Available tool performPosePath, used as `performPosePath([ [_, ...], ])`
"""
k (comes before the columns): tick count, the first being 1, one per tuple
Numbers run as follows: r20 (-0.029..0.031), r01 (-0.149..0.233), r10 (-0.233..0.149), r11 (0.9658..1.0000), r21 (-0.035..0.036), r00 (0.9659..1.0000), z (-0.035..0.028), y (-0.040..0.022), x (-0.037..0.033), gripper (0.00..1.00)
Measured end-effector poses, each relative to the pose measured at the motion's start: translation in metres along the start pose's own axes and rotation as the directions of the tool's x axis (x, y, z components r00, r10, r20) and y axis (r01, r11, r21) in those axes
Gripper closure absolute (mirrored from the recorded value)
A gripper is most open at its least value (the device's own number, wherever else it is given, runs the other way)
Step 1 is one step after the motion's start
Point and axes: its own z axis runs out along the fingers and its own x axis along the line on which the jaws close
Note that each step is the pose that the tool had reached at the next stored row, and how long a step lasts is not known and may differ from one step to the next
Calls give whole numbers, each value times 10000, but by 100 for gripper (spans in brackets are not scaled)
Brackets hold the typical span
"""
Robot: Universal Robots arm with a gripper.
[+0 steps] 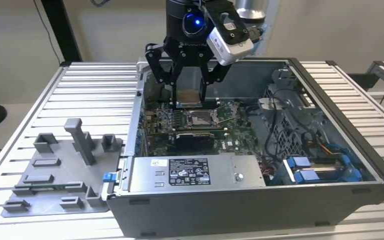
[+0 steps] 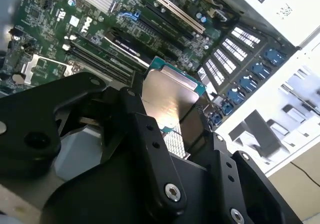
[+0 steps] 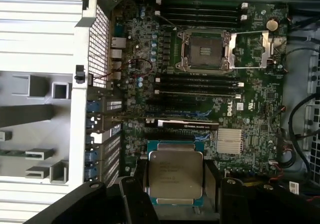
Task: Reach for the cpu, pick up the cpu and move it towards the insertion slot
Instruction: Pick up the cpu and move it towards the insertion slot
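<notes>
CPU (image 1: 189, 96), silvery face outward, sits clamped between the black fingers of the gripper (image 1: 188, 98) in the upper centre of the exterior view, held in the air above the open computer case (image 1: 325, 197) and off to one side of the insertion slot (image 1: 199, 118) on the green motherboard (image 1: 235, 140). A grey fixture plate (image 1: 52, 175) with plastic blocks lies on the slatted table (image 1: 78, 92) at lower left; a white label with print shows on the power supply (image 1: 192, 172), too small to read. In the second wrist view, the cpu (image 2: 167, 99) stands at frame centre, gripped on opposite edges by the fingers (image 2: 150, 144), over the board. In the first wrist view, the cpu (image 3: 175, 173) sits at lower centre and the insertion slot (image 3: 205, 50), frame and wire lever raised open, at upper centre, well apart.
</notes>
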Motion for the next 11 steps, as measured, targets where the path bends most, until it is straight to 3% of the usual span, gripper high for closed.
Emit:
performPosePath([
  [7,0,2,-2,10000,0,10000,0,0,-4,100],
  [11,0,2,-2,10000,0,10000,-1,-1,-52,100],
])
